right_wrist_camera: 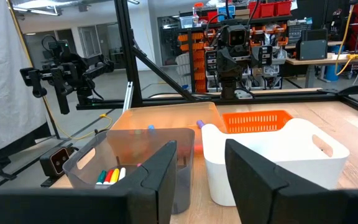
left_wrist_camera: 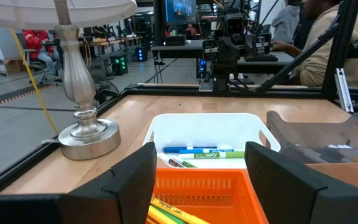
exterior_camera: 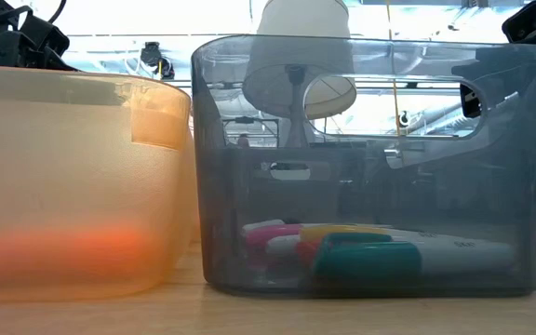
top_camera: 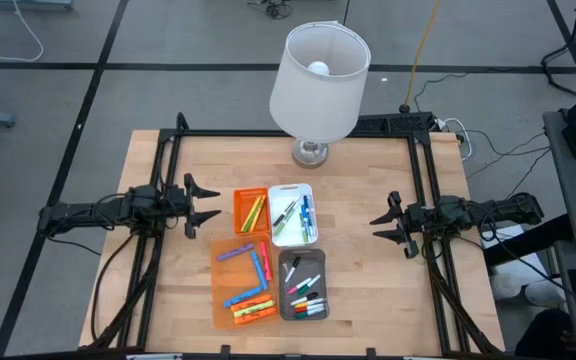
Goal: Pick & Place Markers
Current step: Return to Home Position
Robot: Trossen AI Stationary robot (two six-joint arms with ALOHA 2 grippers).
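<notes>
You are looking down on a wooden table with a white-shaded lamp standing at its far edge, about midway across. Your left gripper hangs over the left side of the table, just left of the trays, and the left wrist view shows its fingers spread apart with nothing between them. Your right gripper hangs over the right side, well clear of the trays, and its fingers are likewise parted and empty. Four containers cluster at the table's middle. The flat orange tray lies near and left, with blue, purple and orange markers scattered in it. The grey bin sits just to its right, side by side with it in the low view, and holds a pile of pink, red, green and black markers. Beyond the grey bin, the white bin holds blue and green markers. To its left, the small orange basket holds yellow and green ones.
</notes>
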